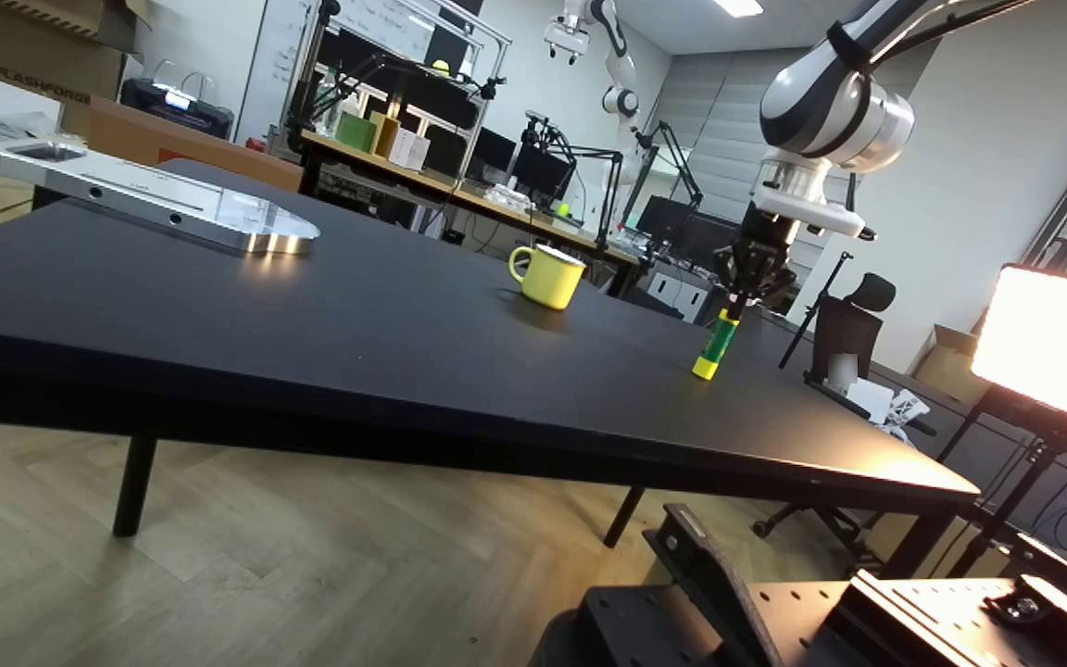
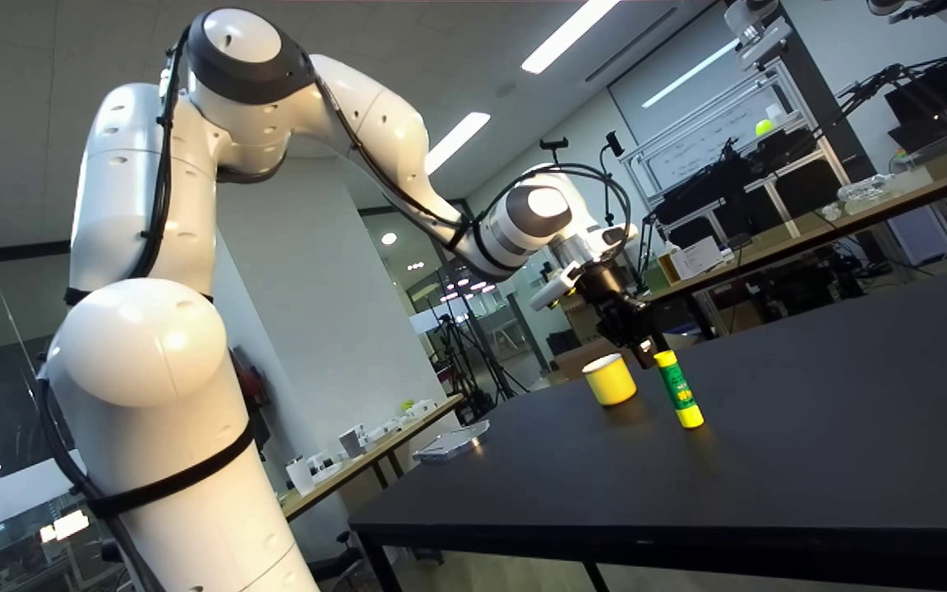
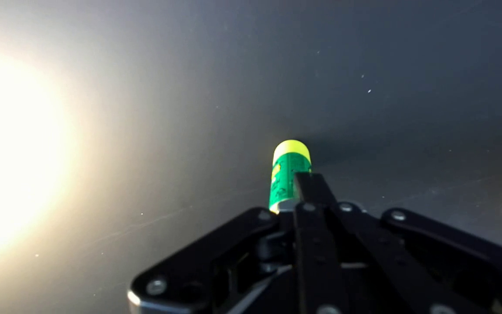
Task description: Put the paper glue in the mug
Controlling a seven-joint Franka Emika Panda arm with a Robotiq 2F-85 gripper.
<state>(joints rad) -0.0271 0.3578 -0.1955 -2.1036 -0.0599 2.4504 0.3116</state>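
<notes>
The paper glue [image 1: 715,346] is a thin green tube with yellow ends. It looks upright on the black table, and it also shows in an exterior view [image 2: 677,390] and in the wrist view [image 3: 283,181]. My gripper [image 1: 736,304] points down at its upper end; it also shows in an exterior view [image 2: 654,349]. In the wrist view the dark fingertips [image 3: 312,189] look close together and cover part of the tube. The tube is not between them. The yellow mug [image 1: 552,278] stands upright, apart from the glue, and also in an exterior view [image 2: 610,381].
The black table [image 1: 385,343] carries everything. A shiny metal plate [image 1: 154,195] lies at the far left of the table and shows in an exterior view [image 2: 450,444]. A bright light panel [image 1: 1057,343] stands beyond the table's right end.
</notes>
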